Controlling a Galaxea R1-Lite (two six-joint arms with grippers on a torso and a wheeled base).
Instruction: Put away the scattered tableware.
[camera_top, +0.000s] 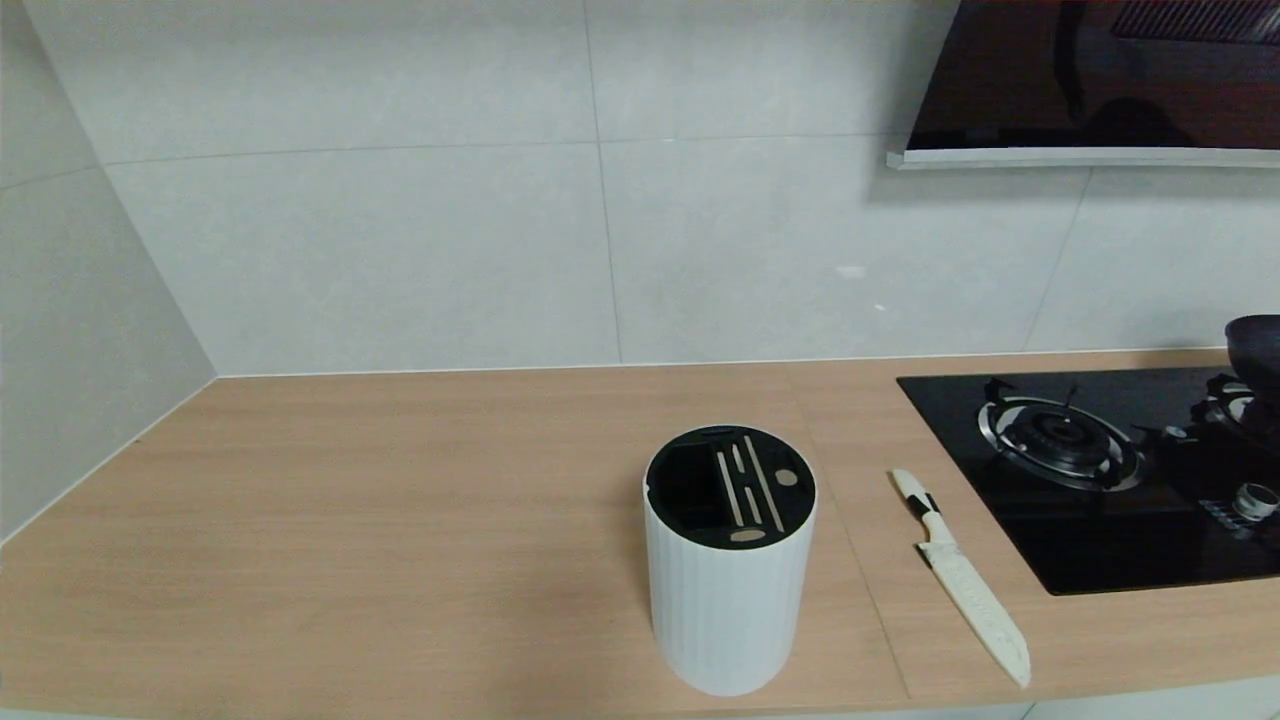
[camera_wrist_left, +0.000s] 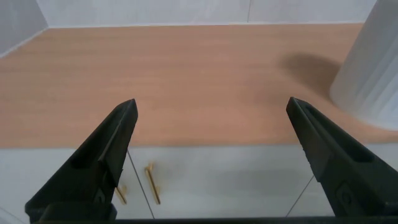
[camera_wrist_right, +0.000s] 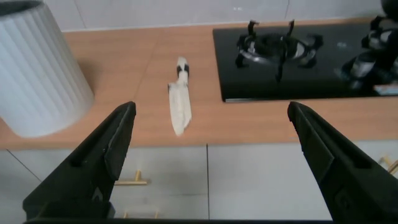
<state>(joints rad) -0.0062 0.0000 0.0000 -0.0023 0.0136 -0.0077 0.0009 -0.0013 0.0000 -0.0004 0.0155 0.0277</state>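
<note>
Head view: one white knife, a black band on its handle, lies flat on the bench between one ribbed white holder and the hob. Left wrist view: the left pincer gapes wide over the bench edge. Right wrist view: the right pincer is spread apart, the knife beyond it.

The ceramic knife is lying flat on the wooden countertop, white blade, white handle with a black band. Its handle is pointing toward the wall and its tip is sitting near the counter's front edge. It is resting between the knife holder and the gas hob, touching neither. The holder, a white ribbed cylinder, is standing upright, its black top showing one wide opening, narrow slots and small oval holes, with nothing sticking out of them.
</note>
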